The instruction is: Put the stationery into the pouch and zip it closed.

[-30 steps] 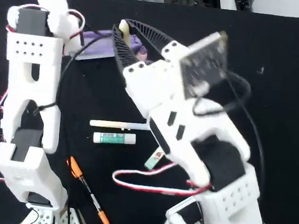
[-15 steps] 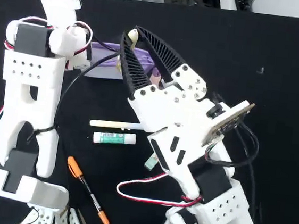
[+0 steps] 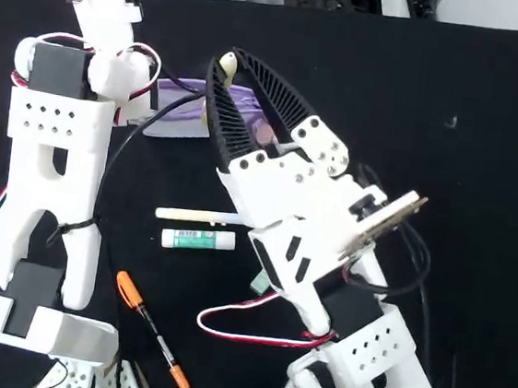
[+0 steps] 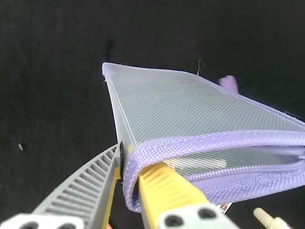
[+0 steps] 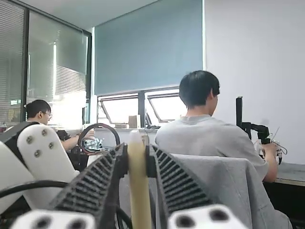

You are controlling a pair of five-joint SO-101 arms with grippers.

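The pouch [image 3: 179, 116] – pale mesh with purple trim – is seen held above the black table [image 3: 488, 135] in the upper left of the high view, partly hidden behind the raised right arm. In the left wrist view one corner of the pouch [image 4: 190, 109] is pinched by the left gripper [image 4: 126, 167], with the yellow jaw pressed against the purple edge from one side and the grey ribbed jaw from the other.

The right gripper [image 3: 229, 61] is held up above the pouch, upper centre of the high view, its black ribbed fingers closed to a point around a cream stick [image 3: 227, 61]. The same cream stick [image 5: 138, 191] is shown clamped upright between the jaws of the right gripper [image 5: 138, 152] in the right wrist view.

At least four more items are left on the table, centre-left in the high view – a white pen [image 3: 203, 216], a glue stick [image 3: 199, 239] just below it, an orange pen [image 3: 152, 331] lying aslant down towards the right, and a small green-and-white item partly hidden by the right arm.
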